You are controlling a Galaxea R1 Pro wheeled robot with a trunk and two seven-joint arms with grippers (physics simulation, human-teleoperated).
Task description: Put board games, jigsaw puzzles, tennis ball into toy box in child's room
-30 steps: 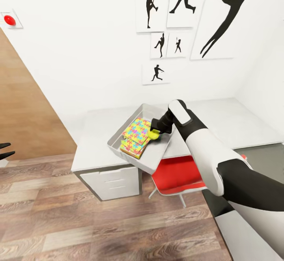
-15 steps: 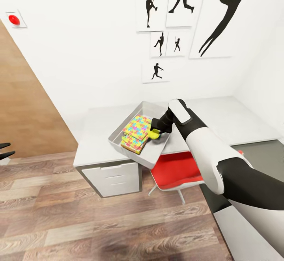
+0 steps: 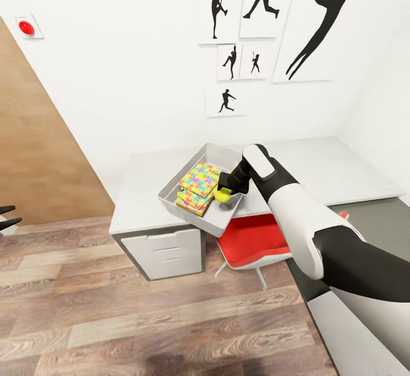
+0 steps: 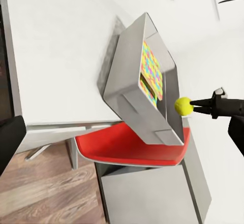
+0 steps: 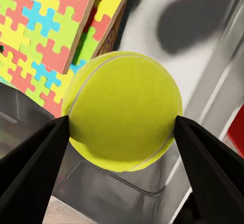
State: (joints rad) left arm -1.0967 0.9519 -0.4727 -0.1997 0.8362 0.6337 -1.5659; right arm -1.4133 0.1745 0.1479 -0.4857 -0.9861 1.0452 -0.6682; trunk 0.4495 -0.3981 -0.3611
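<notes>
The light grey toy box [image 3: 183, 212] sits on the pale table [image 3: 142, 194], with one corner hanging over the table's front edge. Two jigsaw puzzles [image 3: 200, 180] lie stacked inside it. My right gripper [image 3: 223, 193] is shut on the yellow tennis ball [image 3: 222, 195], holding it over the box's inside just beside the puzzles. The right wrist view shows the tennis ball [image 5: 124, 111] pinched between both black fingers [image 5: 30, 165], above the puzzles [image 5: 35, 36] and the box floor. The left wrist view shows the toy box [image 4: 132, 107] and the ball [image 4: 183, 105]. The board games and the bed are out of view.
A red chair [image 3: 250, 242] stands under the table below the box's overhanging corner. A white drawer cabinet [image 3: 165, 253] sits at the table's left end. A lower dark grey desk [image 3: 376, 217] is at the right. My left gripper [image 3: 5, 217] hangs open at the picture's left edge, over the wood floor.
The whole view has shifted slightly, so the table and box sit a little higher in the picture. The right gripper still holds the ball over the box.
</notes>
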